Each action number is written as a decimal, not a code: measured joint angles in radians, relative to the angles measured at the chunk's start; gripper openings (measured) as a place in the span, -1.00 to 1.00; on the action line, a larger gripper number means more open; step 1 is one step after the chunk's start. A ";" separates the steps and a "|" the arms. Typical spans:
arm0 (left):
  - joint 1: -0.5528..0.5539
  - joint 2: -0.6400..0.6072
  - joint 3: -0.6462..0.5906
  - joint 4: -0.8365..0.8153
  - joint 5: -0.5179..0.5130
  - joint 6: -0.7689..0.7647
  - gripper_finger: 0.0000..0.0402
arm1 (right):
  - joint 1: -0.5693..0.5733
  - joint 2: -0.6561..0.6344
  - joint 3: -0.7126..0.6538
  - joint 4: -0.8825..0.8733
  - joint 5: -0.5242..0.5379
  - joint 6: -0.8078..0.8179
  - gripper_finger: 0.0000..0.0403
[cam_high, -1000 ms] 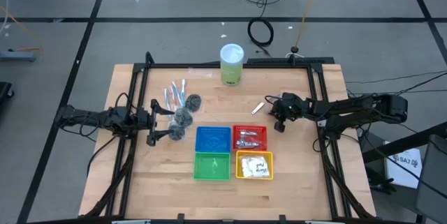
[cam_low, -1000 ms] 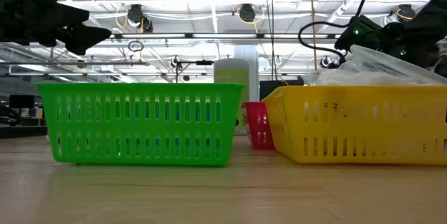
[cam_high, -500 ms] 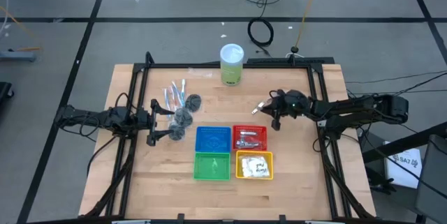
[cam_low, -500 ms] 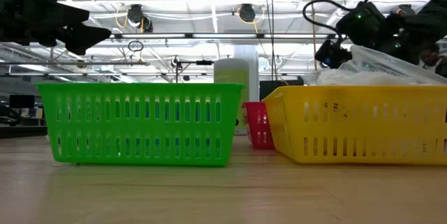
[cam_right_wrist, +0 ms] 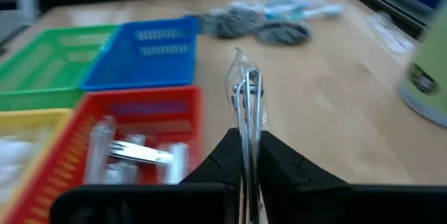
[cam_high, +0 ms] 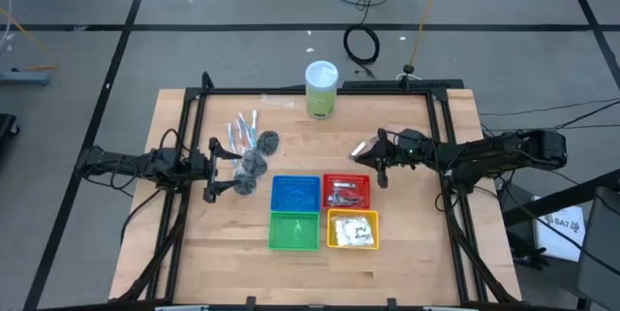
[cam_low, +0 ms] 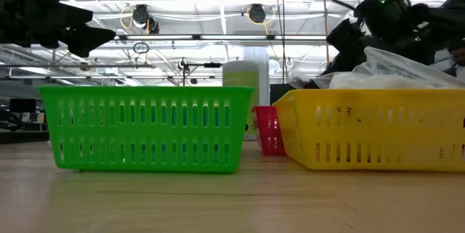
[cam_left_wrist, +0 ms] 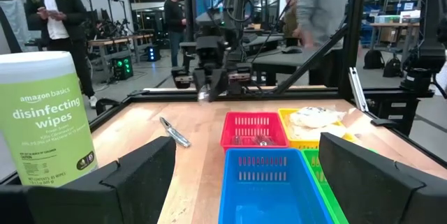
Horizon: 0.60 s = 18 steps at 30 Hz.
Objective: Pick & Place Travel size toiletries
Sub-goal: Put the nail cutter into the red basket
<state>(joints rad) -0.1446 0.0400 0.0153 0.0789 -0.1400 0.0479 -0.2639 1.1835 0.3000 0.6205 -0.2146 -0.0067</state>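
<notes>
A shiny silver nail clipper in a clear wrapper is pinched between the closed fingers of the right claw (cam_high: 374, 154), held off the table (cam_high: 417, 253) and sticking out forward of the fingertips. The carry step is judged to be in hand: the pick is done, the drop is not.

Just ahead of and below this claw the red basket (cam_high: 346, 191) is seen, already holding similar silver nail clippers, so that is taken as the likely target. A short travel over its near rim is called for, then a lowering and a release so that the nail clipper lands inside and not across the wall.

Beside the red basket the blue basket (cam_high: 295, 193) stands empty as far as can be seen; past it are the green basket (cam_high: 294, 231) and the yellow basket (cam_high: 353, 230), the latter filled with white sachets (cam_high: 356, 231). Nothing is seen between claw and red basket.

The left claw (cam_high: 215, 171) is held wide open and empty, well apart on the far side of the baskets, just beside the dark grey puffs (cam_high: 254, 161) and the clear-wrapped sticks (cam_high: 241, 130) waiting on the table. The green wipes cylinder (cam_high: 322, 89) stands off to one side of the right claw, clear of the path.
</notes>
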 joint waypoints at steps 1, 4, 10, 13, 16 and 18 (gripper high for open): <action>0.000 0.000 0.000 0.000 0.000 0.000 0.73 | 0.018 0.000 0.000 0.010 0.000 0.000 -0.91; 0.000 0.000 0.000 0.000 0.000 0.000 0.73 | 0.076 0.000 0.000 0.038 0.004 0.023 -0.91; 0.000 0.000 0.000 0.000 0.000 0.000 0.73 | 0.213 0.000 0.000 0.074 0.078 0.076 -0.91; 0.000 0.000 0.000 0.000 0.000 0.000 0.73 | 0.286 0.000 0.000 0.072 0.145 0.078 -0.91; 0.000 0.000 0.000 0.000 0.000 0.000 0.73 | 0.350 0.000 0.000 0.072 0.194 0.094 -0.91; 0.000 0.000 0.000 0.000 0.000 0.000 0.73 | 0.384 0.000 0.000 0.072 0.227 0.106 -0.91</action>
<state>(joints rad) -0.1446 0.0399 0.0153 0.0788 -0.1399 0.0479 0.1200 1.1831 0.3002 0.6922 0.0125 0.0995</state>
